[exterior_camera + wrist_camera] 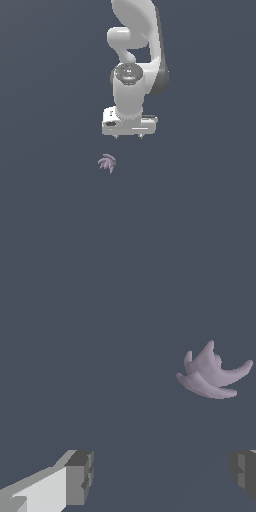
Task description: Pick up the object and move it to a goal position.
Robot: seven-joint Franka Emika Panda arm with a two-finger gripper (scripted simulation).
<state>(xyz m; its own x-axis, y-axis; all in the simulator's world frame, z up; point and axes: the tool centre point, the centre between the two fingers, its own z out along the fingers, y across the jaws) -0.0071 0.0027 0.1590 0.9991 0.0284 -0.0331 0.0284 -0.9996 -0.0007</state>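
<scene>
The object [107,163] is a small dull mauve-purple thing with curved lobes fanned like a claw, lying on the dark grey floor. In the exterior view my gripper [128,136] hangs a little farther back and toward that view's right of it, not touching. Its two short fingertips stand apart, so it is open and holds nothing. The wrist view shows the object [212,374] off to one side, outside the gap between the fingers [80,477], with the gripper [162,473] open around bare floor.
The white arm [134,60] rises behind the gripper toward the top of the exterior view. The flat dark grey floor [50,200] stretches on every side.
</scene>
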